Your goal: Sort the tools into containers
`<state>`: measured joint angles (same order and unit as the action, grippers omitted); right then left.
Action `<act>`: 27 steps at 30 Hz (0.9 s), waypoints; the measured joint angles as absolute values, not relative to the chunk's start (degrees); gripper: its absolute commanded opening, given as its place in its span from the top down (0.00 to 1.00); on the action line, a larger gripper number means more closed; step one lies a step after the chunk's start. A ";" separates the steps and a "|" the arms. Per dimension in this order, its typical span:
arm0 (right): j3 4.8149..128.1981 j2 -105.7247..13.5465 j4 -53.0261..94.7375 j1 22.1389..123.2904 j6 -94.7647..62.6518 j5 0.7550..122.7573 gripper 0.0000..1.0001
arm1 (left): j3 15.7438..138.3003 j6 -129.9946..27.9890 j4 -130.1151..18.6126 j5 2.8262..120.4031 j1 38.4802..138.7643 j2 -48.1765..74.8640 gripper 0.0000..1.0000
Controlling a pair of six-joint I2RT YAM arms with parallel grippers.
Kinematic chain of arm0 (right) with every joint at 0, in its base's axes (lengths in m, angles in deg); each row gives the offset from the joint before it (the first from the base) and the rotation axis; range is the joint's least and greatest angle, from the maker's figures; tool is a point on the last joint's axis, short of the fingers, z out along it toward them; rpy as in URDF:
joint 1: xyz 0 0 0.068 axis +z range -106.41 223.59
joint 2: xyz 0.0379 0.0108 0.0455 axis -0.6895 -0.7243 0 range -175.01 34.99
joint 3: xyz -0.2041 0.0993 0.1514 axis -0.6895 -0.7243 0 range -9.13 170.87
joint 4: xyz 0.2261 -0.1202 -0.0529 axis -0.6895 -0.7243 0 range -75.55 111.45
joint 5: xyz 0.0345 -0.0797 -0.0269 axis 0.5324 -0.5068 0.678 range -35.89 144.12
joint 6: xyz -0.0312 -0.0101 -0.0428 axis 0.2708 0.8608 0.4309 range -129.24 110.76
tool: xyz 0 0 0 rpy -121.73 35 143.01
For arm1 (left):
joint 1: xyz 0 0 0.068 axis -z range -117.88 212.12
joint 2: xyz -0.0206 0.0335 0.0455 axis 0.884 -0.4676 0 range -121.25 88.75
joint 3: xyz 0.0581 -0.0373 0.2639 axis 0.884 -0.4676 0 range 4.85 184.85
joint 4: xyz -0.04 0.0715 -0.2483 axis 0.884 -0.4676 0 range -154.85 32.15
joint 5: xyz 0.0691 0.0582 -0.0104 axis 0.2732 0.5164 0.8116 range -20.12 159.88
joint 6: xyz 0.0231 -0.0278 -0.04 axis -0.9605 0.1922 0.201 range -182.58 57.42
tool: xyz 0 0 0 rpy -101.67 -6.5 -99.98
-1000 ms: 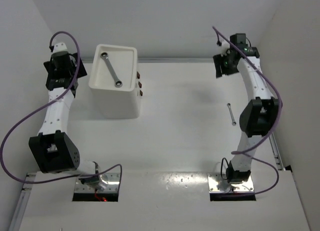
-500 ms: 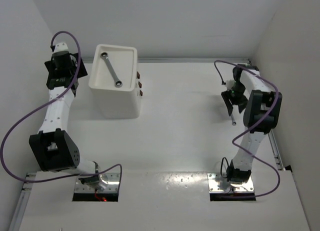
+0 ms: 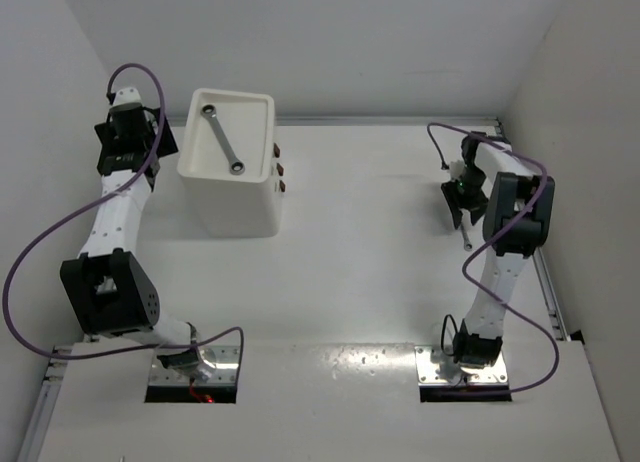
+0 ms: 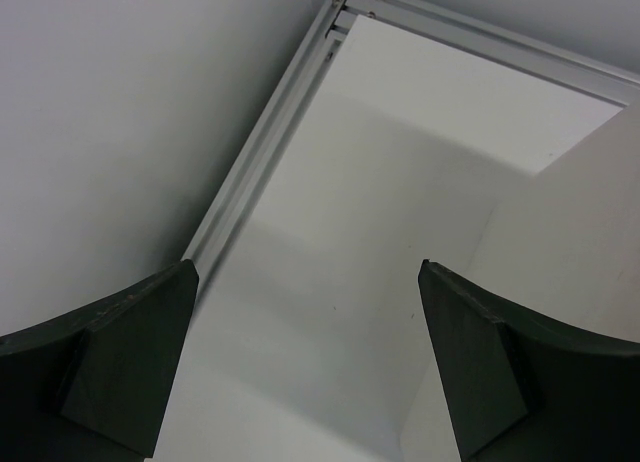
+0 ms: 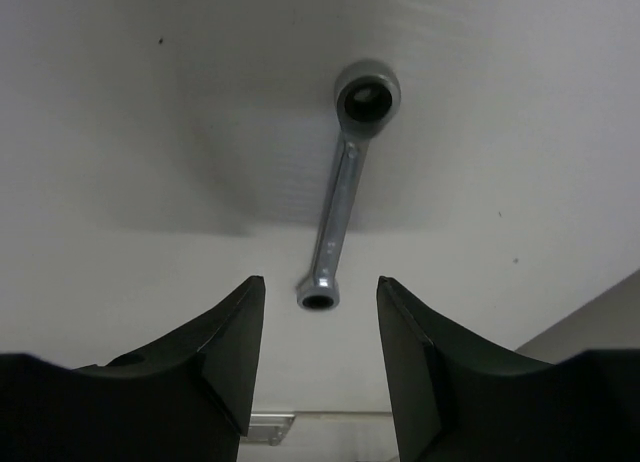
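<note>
At the far left, the left hand (image 4: 307,282) hangs with its fingers spread wide and nothing between them; its wrist view shows bare bench (image 3: 370,212), the wall with its rail, and the white side of the drawer unit. Just to its right stands the white drawer unit (image 3: 228,197), with one silver wrench (image 3: 222,139) lying slantwise in the top tray and the dark-red knobs (image 3: 279,169) on the side that faces the middle of the bench. Well apart from all this, near the right edge, the second wrench (image 5: 335,212) lies flat on the bench. The right hand (image 3: 458,198) hovers directly over its far part, fingers partly apart and pinching nothing. In the right wrist view the wrench's long axis runs almost straight away from the hand, in line with the gap between the fingers, its near ring end showing between the two fingertips, so the fingers would close across the shaft. The right arm is plainly the nearer one. The coming move is probably a straight descent onto the shaft, then a carry leftward to the drawer unit.
</note>
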<state>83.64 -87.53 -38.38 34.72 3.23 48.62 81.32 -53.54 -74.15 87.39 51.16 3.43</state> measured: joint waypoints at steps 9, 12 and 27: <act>85.52 -93.47 -38.29 34.62 1.09 50.15 0.51 | 82.28 -53.54 -74.00 87.70 51.23 3.19 0.00; 87.05 -94.54 -38.05 34.31 0.95 50.54 0.51 | 82.48 -53.54 -74.08 87.83 51.23 2.99 0.00; 86.14 -94.61 -38.19 31.64 1.06 51.90 0.75 | 84.64 -53.44 -74.54 88.33 51.23 1.55 0.00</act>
